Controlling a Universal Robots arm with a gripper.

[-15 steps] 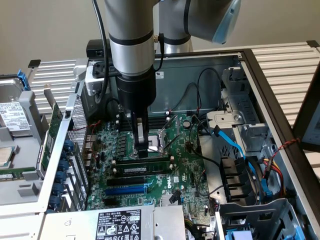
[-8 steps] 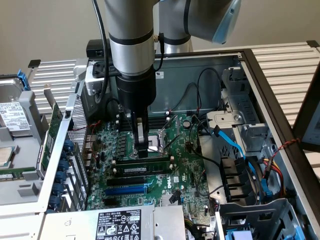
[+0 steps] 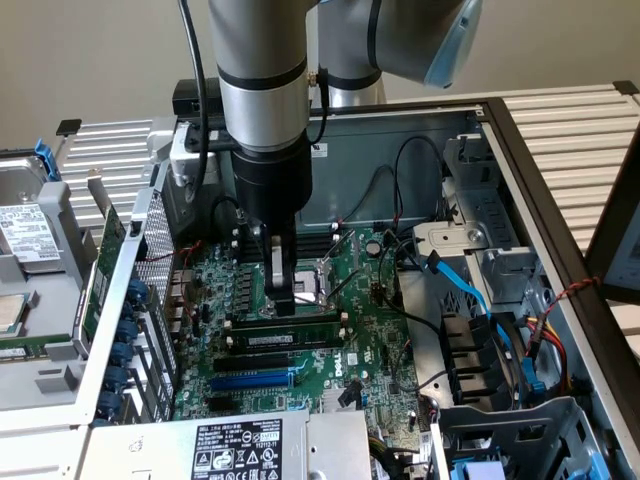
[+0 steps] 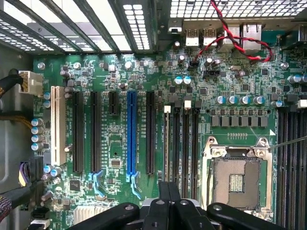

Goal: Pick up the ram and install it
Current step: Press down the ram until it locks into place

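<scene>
Directly beneath the tool point(image 3: 283, 300), whose closed fingers hang above its top edge, the thin, stiff, light but fragile green circuit-board ram stick point(image 3: 290, 333) stands edgewise.

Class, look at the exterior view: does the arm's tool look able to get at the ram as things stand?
Probably yes. The tool hangs straight over the ram, which stands on edge in a slot on the motherboard. Nothing shows between them, so the way down looks free.
</scene>
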